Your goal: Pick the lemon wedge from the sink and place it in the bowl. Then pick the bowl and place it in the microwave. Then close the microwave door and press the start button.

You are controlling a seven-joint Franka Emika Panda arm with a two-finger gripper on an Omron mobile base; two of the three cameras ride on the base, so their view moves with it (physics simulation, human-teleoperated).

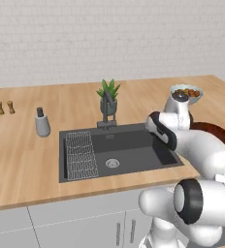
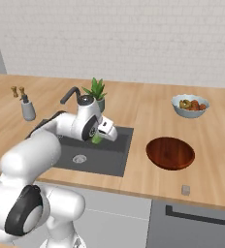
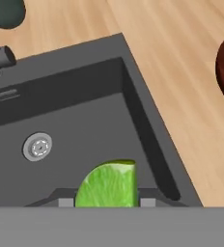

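lemon wedge (image 3: 108,185) clamped between the jaws, above the sink (image 3: 75,120) | light, wet, squashy – grip flat faces gently | bowl (image 2: 170,152) waits beside the sink's right edge

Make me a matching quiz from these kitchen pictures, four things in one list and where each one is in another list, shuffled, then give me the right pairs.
Things:
1. lemon wedge
2. brown bowl
3. wire rack
4. plant

Places:
A. behind the sink, by the faucet
B. between the fingers of the hand
C. on the counter right of the sink
D. inside the sink, at its left end

Pairs: 1-B, 2-C, 3-D, 4-A
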